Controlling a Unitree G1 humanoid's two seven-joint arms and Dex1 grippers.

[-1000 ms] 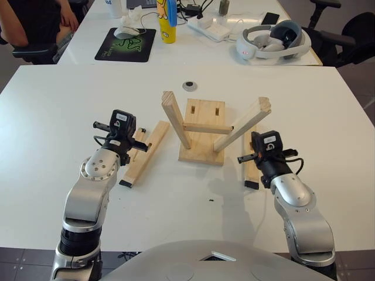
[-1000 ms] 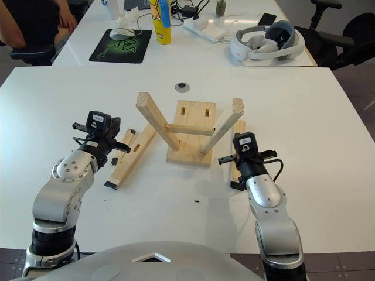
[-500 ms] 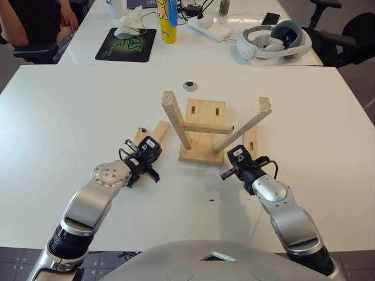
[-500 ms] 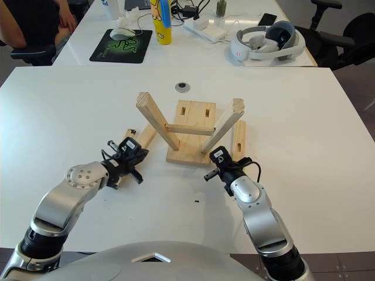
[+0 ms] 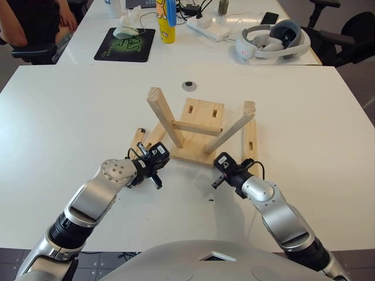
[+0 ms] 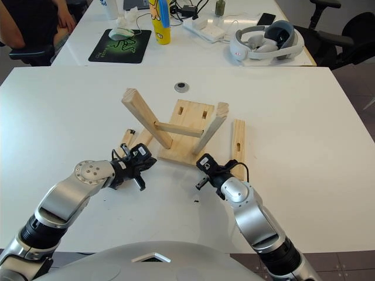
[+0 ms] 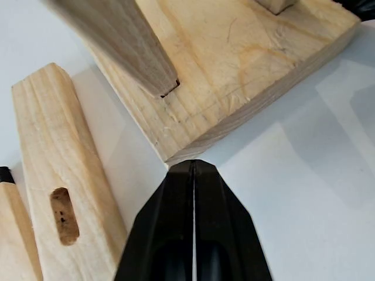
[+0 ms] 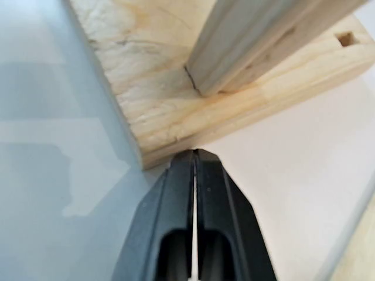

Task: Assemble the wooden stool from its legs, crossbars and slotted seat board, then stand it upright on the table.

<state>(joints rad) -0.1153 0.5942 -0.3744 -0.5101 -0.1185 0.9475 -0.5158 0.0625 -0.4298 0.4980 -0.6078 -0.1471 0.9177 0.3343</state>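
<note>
The slotted seat board (image 5: 202, 111) lies on the white table, turned at an angle. Two legs (image 5: 163, 117) (image 5: 231, 130) stand in it, joined by a crossbar (image 5: 196, 129). My left gripper (image 5: 162, 159) is shut, its tips (image 7: 192, 167) at the board's near left corner (image 7: 234, 76). My right gripper (image 5: 218, 168) is also shut, its tips (image 8: 194, 155) against the board's right side by the near right corner. One loose leg (image 5: 250, 140) lies right of the board. Left of the board lie a slotted leg (image 7: 55, 175) and a thinner piece (image 5: 137, 139).
A metal grommet (image 5: 189, 86) sits in the table just beyond the board. On the far table are a headset (image 5: 272, 41), a yellow bottle (image 5: 167, 20) and a mouse pad (image 5: 126, 44). White table top (image 5: 70, 117) lies bare to the left and right.
Both grippers have come down and in to the board's near corners. The board's near end, with its legs, has swung toward the left.
</note>
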